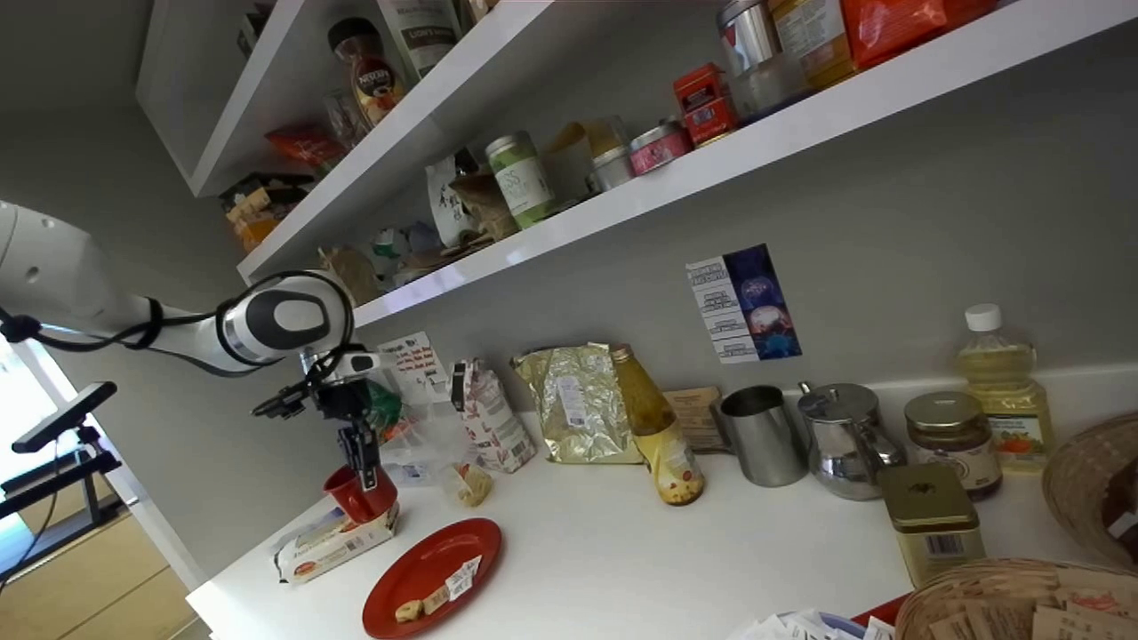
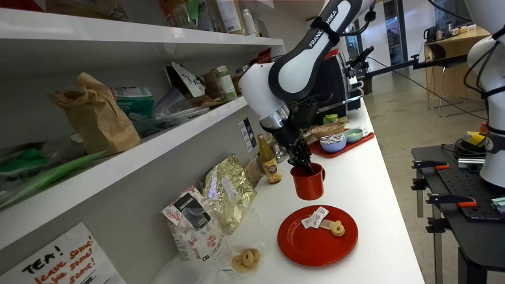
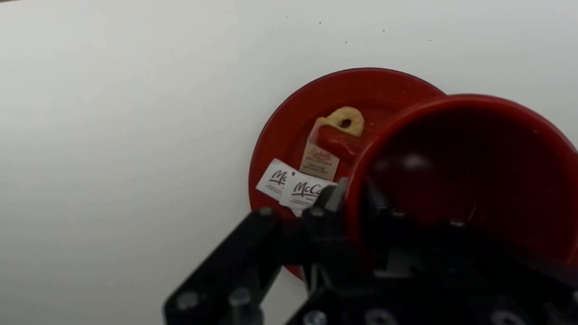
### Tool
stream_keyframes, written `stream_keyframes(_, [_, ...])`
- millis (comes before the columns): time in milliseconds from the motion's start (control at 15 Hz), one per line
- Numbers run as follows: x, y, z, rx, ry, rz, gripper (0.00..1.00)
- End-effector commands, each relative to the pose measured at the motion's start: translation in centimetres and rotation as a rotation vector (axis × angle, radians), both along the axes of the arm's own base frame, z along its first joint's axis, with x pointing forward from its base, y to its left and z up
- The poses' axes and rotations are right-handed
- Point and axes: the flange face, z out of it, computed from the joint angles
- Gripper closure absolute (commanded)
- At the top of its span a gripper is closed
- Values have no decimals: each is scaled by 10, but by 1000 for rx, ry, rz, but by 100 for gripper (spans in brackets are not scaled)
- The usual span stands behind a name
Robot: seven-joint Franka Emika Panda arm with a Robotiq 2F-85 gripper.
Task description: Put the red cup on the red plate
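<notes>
The red cup (image 1: pixel 341 500) hangs roughly upright from my gripper (image 1: pixel 363 469). It also shows in an exterior view (image 2: pixel 308 187), with its handle to the right. In the wrist view the cup (image 3: pixel 478 167) opens toward the camera. My gripper (image 3: pixel 355 194) is shut on its rim wall, one finger outside and one inside. The red plate (image 2: pixel 311 249) lies on the white counter and also shows in an exterior view (image 1: pixel 404 569). In the wrist view the cup covers the right part of the plate (image 3: pixel 286 128) and is nearer the camera, apart from it.
Several white sachets (image 2: pixel 317 217) and a ring-shaped biscuit (image 2: pixel 337 228) lie on the plate. A glass bottle (image 2: pixel 269 159), a gold bag (image 2: pixel 229 193) and a flour bag (image 2: pixel 196 223) stand along the wall. A white packet (image 1: pixel 342 544) lies near the counter edge. A shelf (image 1: pixel 569 218) overhangs.
</notes>
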Motion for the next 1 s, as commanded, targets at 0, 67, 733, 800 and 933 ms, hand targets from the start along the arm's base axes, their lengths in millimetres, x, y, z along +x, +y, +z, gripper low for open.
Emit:
stream_keyframes(0, [30, 15, -3, -49, 23, 23, 98])
stream_keyframes(67, [36, 14, -6, -50, 30, 28, 98])
stream_keyframes(733, [48, -1, -94, -11, 164, 59, 98])
stream_keyframes(800, [45, 2, -102, -7, 177, 64, 98])
stream_keyframes(933, [42, 9, -111, 6, 186, 45, 98])
